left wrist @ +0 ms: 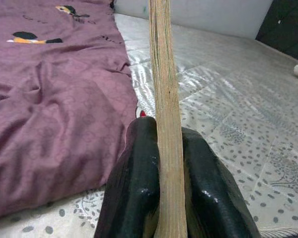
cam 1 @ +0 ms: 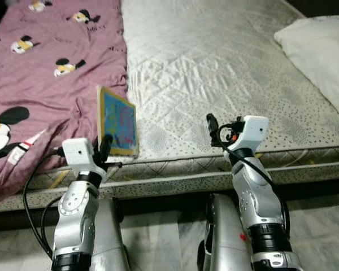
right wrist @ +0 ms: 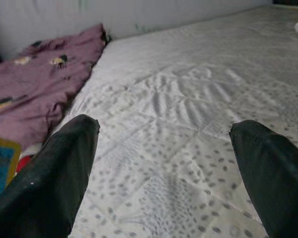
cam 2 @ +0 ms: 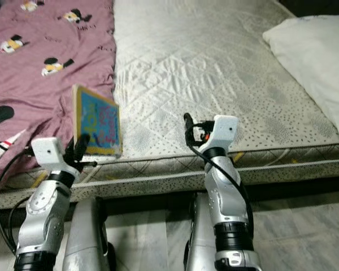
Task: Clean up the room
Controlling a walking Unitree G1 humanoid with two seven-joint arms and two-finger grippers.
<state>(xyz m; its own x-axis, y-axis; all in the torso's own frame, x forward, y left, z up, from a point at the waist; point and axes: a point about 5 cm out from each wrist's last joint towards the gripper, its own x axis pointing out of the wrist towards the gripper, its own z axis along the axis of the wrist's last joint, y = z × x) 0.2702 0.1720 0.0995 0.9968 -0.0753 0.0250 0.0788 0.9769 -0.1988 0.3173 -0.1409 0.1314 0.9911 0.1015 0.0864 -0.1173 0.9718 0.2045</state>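
Book (cam 1: 118,122): upright on edge at the near bed (cam 1: 214,68) edge, beside the purple blanket (cam 1: 39,84)
Left hand (left wrist: 164,188): clamped on the book's lower edge, long axis rising away from it
Right hand (right wrist: 164,168): fingers apart, holding nothing, over bare mattress, farther off
Nearer arm: left

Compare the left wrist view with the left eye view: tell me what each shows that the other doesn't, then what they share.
Left wrist view alone: the book's page edge, pinched upright between the left gripper's black fingers.

Left eye view alone: the book's blue cover, the open right gripper hovering over the mattress edge, the white pillow, and both silver arms.

Shared: the held book, the mauve cartoon-print blanket, and the quilted mattress.
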